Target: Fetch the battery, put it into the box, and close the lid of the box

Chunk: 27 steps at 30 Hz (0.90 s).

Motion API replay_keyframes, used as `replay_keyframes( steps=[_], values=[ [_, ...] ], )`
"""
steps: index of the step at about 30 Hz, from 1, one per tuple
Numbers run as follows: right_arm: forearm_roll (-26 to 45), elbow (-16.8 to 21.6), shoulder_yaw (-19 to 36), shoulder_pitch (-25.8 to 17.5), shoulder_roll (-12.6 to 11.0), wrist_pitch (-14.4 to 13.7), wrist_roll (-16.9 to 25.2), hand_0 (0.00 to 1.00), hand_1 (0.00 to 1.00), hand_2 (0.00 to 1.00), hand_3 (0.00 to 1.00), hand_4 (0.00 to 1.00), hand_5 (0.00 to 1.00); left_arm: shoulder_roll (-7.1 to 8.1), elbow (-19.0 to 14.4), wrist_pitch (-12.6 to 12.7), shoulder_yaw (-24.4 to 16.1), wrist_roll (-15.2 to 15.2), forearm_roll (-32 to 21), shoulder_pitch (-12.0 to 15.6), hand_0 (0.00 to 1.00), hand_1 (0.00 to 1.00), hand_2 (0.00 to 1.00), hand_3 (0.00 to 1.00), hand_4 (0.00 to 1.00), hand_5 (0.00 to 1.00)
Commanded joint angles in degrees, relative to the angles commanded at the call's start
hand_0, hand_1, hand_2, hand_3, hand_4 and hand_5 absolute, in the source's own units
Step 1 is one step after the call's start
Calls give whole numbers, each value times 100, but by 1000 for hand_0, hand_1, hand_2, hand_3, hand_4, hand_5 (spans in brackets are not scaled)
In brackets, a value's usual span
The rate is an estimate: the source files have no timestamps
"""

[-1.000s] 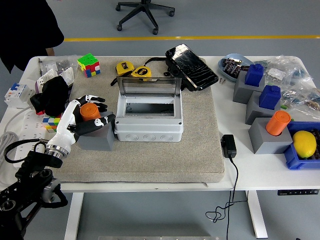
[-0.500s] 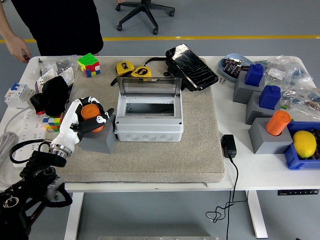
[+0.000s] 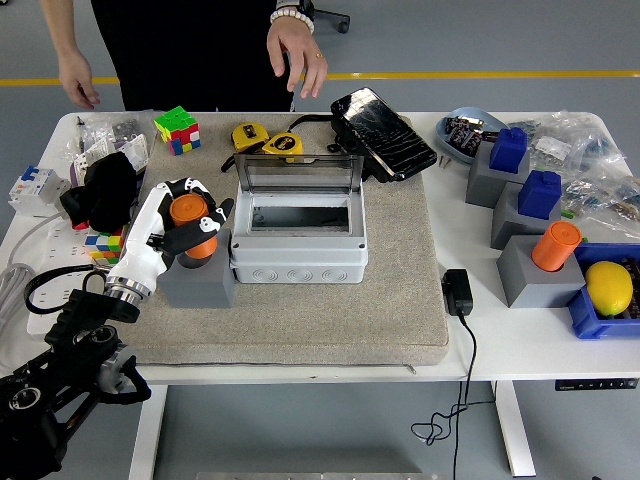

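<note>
The white bench (image 3: 520,345) carries a grey foam mat; just right of the left robot hand (image 3: 180,225) sits the grey plastic box (image 3: 298,245), clear lid (image 3: 298,176) propped upright for loading. That robot hand's fingers wrap the orange cylindrical battery (image 3: 190,215), now lifted out of its grey block holder (image 3: 195,282).

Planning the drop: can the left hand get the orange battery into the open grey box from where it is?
Probably yes. The left hand grips the orange battery right beside the grey box, whose lid stands open at the back; nothing covers the opening.
</note>
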Motion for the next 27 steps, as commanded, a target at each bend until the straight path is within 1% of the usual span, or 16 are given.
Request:
replay_keyframes(
  steps=[3, 6, 8, 9, 10, 12, 15, 17, 19, 21, 23, 25, 27],
  values=[
    [-1, 2, -4, -5, -2, 0, 4, 567, 637, 635, 539, 857, 401, 82, -256, 175, 124, 131, 365, -118, 133, 63, 110, 155, 2, 2],
    [-1, 2, 6, 8, -7, -3, 8, 569, 637, 636, 538, 857, 401, 177, -461, 385, 420, 404, 990, -407, 140, 67, 110, 159, 2, 2],
    [-1, 4, 22, 14, -9, -5, 10, 569, 637, 636, 538, 857, 401, 228, -536, 547, 712, 712, 1323, -676, 140, 67, 110, 159, 2, 2],
    [8, 3, 22, 18, -6, -7, 13, 569, 637, 636, 538, 857, 401, 246, -538, 621, 891, 914, 1506, -843, 140, 67, 110, 159, 2, 2],
    [19, -1, 15, 24, -3, -5, 11, 569, 637, 636, 538, 857, 401, 252, -526, 660, 1017, 1046, 1632, -957, 140, 67, 110, 159, 2, 2],
    [27, 1, 6, 41, 1, 2, 6, 568, 636, 634, 538, 856, 401, 243, -467, 748, 1387, 1359, 2003, -1289, 142, 72, 107, 163, 2, 2],
    [30, 2, 26, 52, -4, -6, 12, 568, 636, 634, 538, 856, 401, 206, -421, 839, 1815, 1759, 2429, -1658, 142, 72, 107, 163, 2, 2],
    [30, 1, 21, 53, -10, -9, 13, 568, 636, 634, 538, 856, 401, 141, -357, 771, 2067, 2201, 2789, -1902, 142, 72, 107, 163, 2, 2],
    [38, -6, 20, 50, -7, -10, 14, 567, 636, 635, 538, 857, 401, 84, -275, 723, 2270, 2624, 3096, -2084, 155, 78, 105, 176, 2, 2],
    [44, -11, 19, 43, -1, -7, 16, 567, 636, 635, 538, 857, 401, -2, -174, 606, 2536, 3105, 3454, -2305, 155, 78, 105, 176, 2, 2],
    [48, -13, 14, 37, 2, -6, 16, 567, 636, 635, 538, 857, 401, -46, -122, 550, 2673, 3352, 3552, -2405, 155, 78, 105, 176, 2, 2],
    [59, -20, 0, 26, 5, -3, 14, 567, 636, 633, 538, 856, 401, -133, -21, 476, 2920, 3650, 3726, -2578, 157, 83, 106, 180, 2, 2],
    [63, -21, -8, 28, 5, 1, 15, 567, 636, 633, 538, 856, 401, -214, 75, 458, 3084, 3789, 3816, -2701, 157, 83, 106, 180, 2, 2]
  ],
)
